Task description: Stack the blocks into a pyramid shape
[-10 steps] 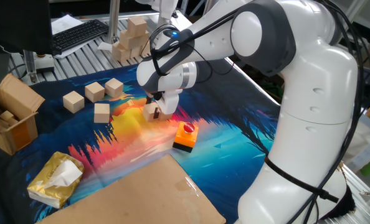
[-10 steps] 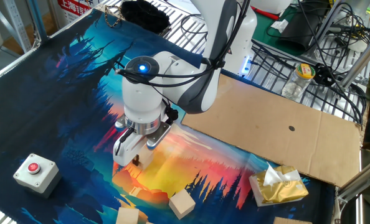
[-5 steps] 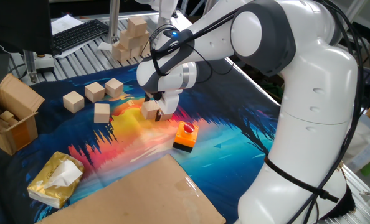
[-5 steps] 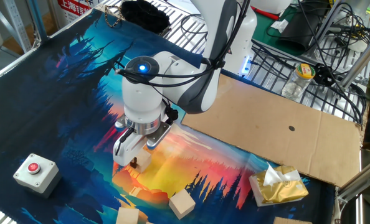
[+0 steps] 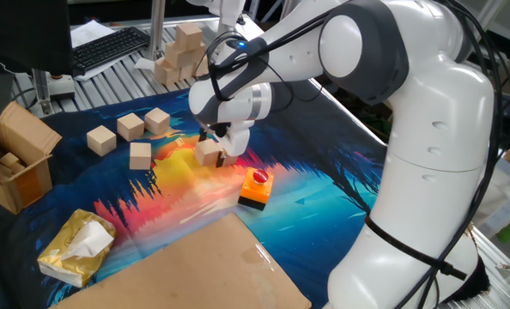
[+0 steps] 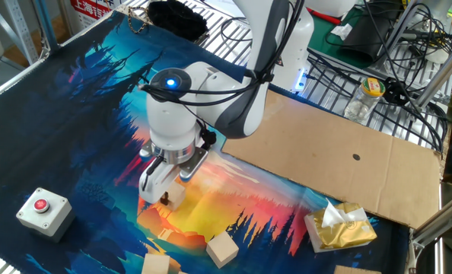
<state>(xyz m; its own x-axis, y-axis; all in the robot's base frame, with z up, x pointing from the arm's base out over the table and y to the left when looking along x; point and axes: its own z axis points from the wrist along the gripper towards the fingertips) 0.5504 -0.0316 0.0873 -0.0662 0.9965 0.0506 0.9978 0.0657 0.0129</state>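
Jaws open around block [image 5: 208, 153] mid-table, low over mat; loose blocks [image 5: 130, 126] well apart toward far edge; risk: thin grip, block twisting or slipping in transfer

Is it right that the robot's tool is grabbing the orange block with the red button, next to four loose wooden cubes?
Not quite. The tool is on a plain wooden cube; one fixed view shows the orange block sitting apart, untouched. The four loose cubes are there.

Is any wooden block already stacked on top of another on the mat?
No. The four loose blocks left of the gripper and the one between its open jaws all sit singly, none atop another.
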